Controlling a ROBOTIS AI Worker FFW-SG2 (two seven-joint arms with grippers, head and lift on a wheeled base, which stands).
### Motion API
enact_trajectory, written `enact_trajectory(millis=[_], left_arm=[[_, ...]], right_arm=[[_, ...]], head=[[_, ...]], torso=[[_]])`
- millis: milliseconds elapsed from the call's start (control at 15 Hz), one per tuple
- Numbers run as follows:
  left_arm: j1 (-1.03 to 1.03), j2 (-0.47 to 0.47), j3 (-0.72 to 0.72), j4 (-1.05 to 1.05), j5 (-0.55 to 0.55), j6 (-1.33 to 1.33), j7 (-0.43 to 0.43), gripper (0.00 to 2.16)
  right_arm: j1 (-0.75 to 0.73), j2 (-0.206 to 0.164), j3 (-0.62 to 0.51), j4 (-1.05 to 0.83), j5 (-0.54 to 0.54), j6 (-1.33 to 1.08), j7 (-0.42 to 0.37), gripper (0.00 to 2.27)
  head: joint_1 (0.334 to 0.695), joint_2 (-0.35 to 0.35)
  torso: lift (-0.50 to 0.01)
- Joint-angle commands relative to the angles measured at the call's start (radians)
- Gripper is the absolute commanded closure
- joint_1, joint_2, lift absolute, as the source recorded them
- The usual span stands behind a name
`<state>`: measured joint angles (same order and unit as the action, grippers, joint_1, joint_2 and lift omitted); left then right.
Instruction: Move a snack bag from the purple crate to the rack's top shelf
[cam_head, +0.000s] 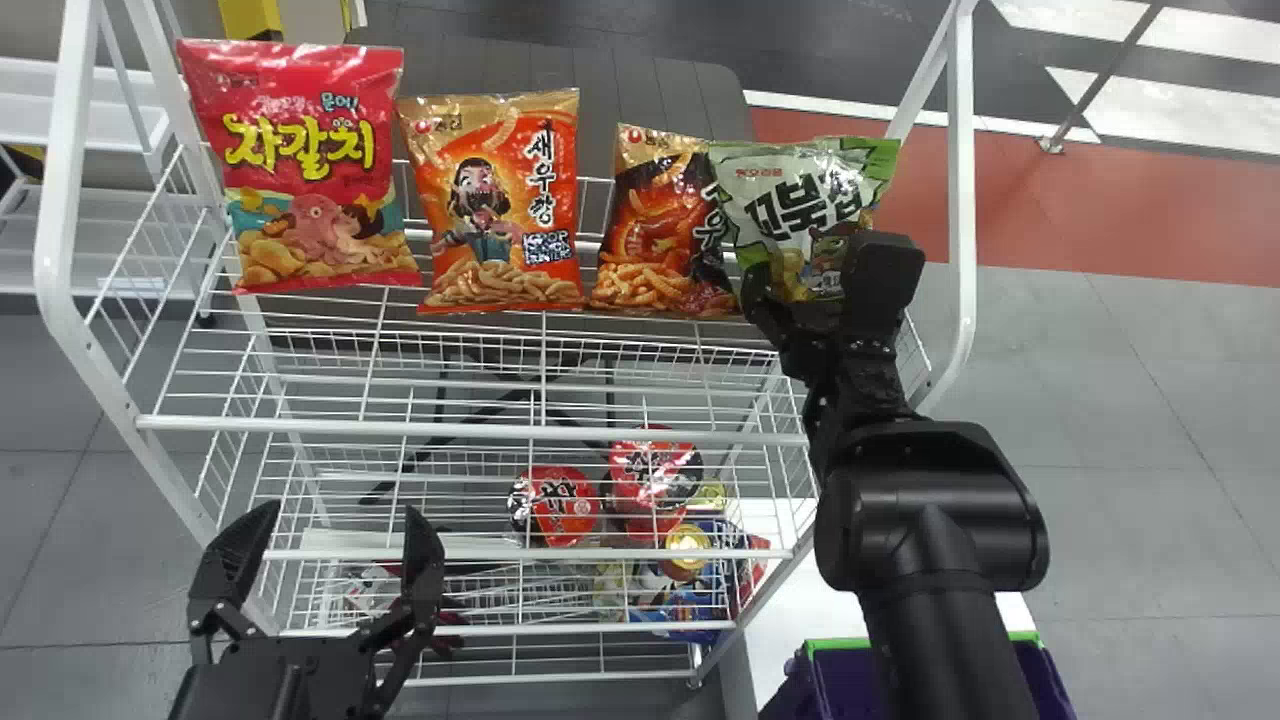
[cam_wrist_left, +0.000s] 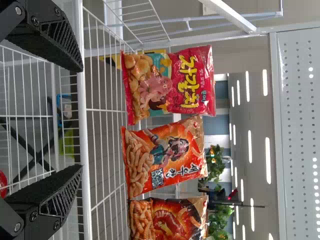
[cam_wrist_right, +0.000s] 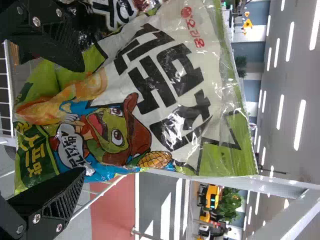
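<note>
Right gripper (cam_head: 820, 265): at the right end of the rack's top shelf (cam_head: 480, 434), its two fingers spread well apart, one toward each side of the green-and-white snack bag (cam_head: 780, 200). Not clamped on it; whether either finger brushes the film, cannot tell. Bag is right in front of this gripper, on the top shelf, printed face toward the gripper, leaning.

Leftward from the right gripper, same shelf, a row: dark-and-orange snack bag (cam_head: 645, 235) closest, its edge overlapped by the green-and-white one; then orange snack bag with a cartoon figure (cam_head: 490, 205); then red snack bag with an octopus picture (cam_head: 310, 165), farthest off.

Just to the right of the right gripper: white rack post (cam_head: 962, 200). Well below it, nearer the robot, beside the right forearm: purple crate (cam_head: 835, 644) with green rim.

Below and to the left of the right gripper, on lower wire shelving: round red-and-black packages (cam_head: 553, 505) and a gold-topped can (cam_head: 686, 550).

Left gripper (cam_head: 343, 520): parked before the left part of the rack, lower than the row of bags and nearer the robot. Fingers apart, nothing between them.
</note>
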<state>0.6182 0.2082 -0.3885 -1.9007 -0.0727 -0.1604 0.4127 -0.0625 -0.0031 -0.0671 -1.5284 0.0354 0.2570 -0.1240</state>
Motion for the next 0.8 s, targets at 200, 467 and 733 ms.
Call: enact_trajectory(millis=[200,467,733], left_arm=[[0.0,-0.001,-0.001,0.0,-0.002,0.0,0.0,0.14],[-0.001,-0.001,0.0,0.006,-0.002,0.0,0.0,0.14],[-0.001,-0.001,-0.001,0.006,-0.002,0.0,0.0,0.14]], right_arm=[[0.01,0.004,-0.002,-0.039,-0.042,0.0,0.0,0.14],[0.009,0.004,0.0,-0.055,-0.046,-0.009,-0.003,0.14],[0.009,0.004,-0.003,-0.056,-0.068,0.0,-0.009,0.14]], head=[[0.695,-0.198],[0.695,-0.197],[0.695,-0.197]], torso=[[0.0],[0.0],[0.0]])
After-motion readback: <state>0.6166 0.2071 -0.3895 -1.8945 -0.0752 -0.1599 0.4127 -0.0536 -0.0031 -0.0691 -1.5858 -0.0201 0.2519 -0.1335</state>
